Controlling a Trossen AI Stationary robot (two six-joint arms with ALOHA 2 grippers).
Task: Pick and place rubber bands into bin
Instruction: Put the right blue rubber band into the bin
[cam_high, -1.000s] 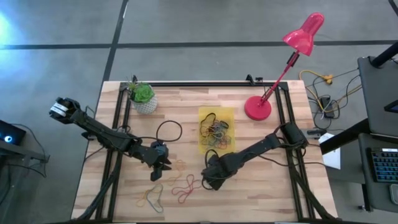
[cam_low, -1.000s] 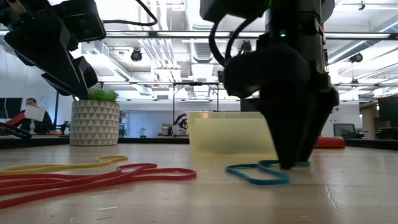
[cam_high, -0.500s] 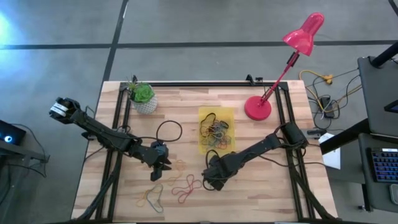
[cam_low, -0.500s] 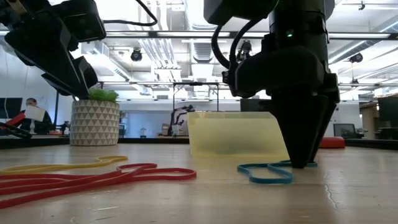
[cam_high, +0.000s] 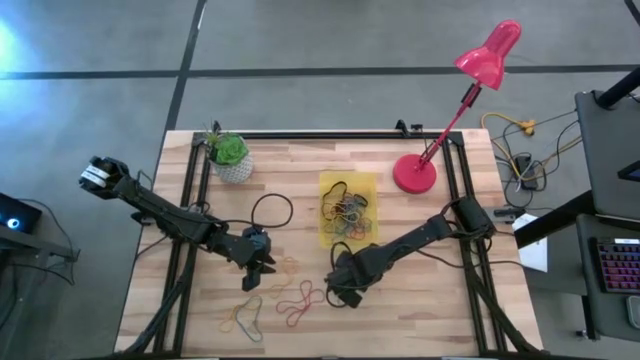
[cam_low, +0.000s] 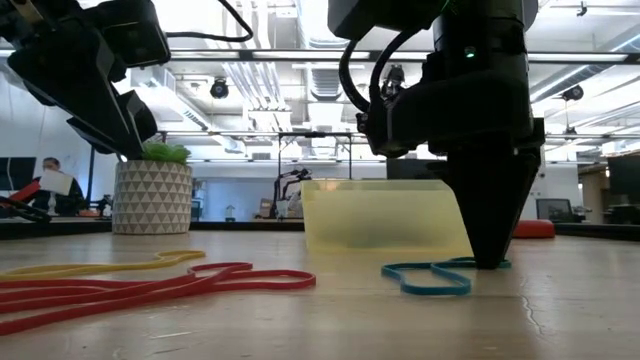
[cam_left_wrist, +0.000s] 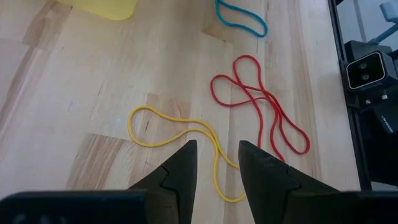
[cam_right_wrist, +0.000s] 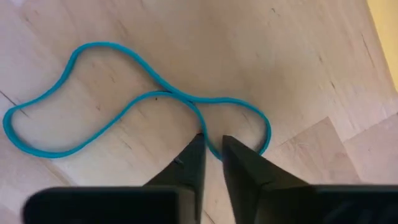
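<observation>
A blue rubber band (cam_right_wrist: 93, 62) lies in a figure-eight on the wooden table, just on the near side of the yellow bin (cam_high: 348, 208), which holds several bands. My right gripper (cam_right_wrist: 211, 138) points down onto it and is shut on one strand. My left gripper (cam_left_wrist: 217, 146) hangs open above the table, to the left of the bin. It is over a yellow band (cam_left_wrist: 180, 127) and touches nothing. Red bands (cam_left_wrist: 261, 106) lie flat beside the yellow one. My right gripper pinches a single strand of the blue band (cam_right_wrist: 199, 119) between its two fingertips, on the smaller loop of the figure-eight. The fingers come from above, pointing down, with their tips at the table top (cam_low: 490, 262). The whole band lies flat and slack on the wood.
A potted plant (cam_high: 232, 157) stands at the far left and a pink desk lamp (cam_high: 415, 172) at the far right. A black cable loop (cam_high: 272, 210) lies left of the bin. More bands (cam_high: 245, 318) lie near the front edge.
My right gripper has shut its fingers on the blue band while staying down at the table, rolling slightly about its own axis. The blue band has slid a little along the table with it. My left arm has kept still.
</observation>
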